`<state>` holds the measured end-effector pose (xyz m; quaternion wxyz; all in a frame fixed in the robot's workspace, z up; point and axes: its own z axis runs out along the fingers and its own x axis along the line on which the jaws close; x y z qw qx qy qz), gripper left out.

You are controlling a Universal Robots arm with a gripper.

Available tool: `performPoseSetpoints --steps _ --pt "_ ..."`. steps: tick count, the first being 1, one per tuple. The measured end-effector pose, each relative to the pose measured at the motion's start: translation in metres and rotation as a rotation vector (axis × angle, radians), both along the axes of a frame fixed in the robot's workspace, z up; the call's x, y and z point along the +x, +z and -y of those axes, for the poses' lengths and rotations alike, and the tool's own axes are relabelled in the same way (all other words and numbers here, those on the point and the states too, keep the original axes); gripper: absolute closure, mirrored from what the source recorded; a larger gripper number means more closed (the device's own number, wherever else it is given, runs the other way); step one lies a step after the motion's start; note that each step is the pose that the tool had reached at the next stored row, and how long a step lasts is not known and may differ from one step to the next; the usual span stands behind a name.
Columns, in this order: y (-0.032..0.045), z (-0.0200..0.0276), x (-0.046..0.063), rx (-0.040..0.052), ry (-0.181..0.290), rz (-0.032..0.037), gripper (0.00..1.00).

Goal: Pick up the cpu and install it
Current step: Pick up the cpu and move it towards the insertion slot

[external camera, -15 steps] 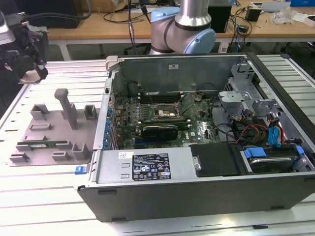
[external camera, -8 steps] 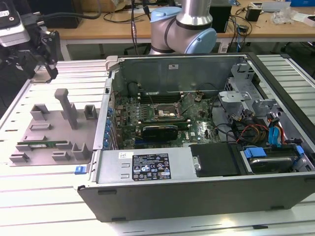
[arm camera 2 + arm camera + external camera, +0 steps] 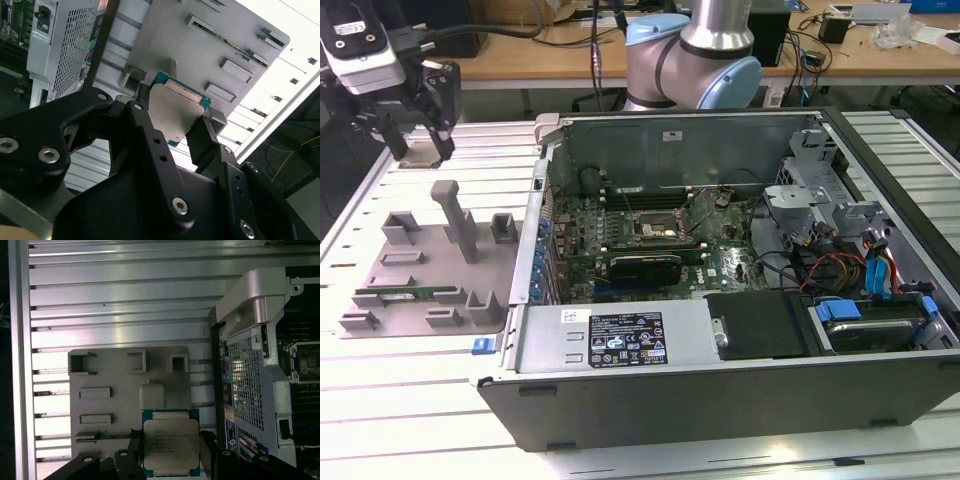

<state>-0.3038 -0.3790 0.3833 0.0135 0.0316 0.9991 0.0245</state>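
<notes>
Grips the cpu (image 3: 170, 447) flat by two opposite edges, silver lid toward both wrist cameras, between the clenched fingers (image 3: 146, 125) of the tool (image 3: 176, 120). Hangs clear above the grey holder tray (image 3: 420, 270) on the tabletop (image 3: 400, 400). Sits well apart from the socket (image 3: 655, 226) inside the open computer case (image 3: 720, 395), off toward the exterior view's left and higher up.

Probably a lab: cable-strewn benches (image 3: 520, 62).

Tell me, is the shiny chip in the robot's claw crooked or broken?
No, nothing stands out. The cpu sits flat and square between the fingers of the gripper, held in the air above the grey tray. Its metal top looks clean and whole in both wrist views.
</notes>
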Motion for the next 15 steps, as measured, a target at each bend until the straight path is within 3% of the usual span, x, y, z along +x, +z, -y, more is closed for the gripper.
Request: performPoseSetpoints --steps 15 --pt "0.0000 0.0000 0.040 0.0001 0.000 0.0001 0.46"
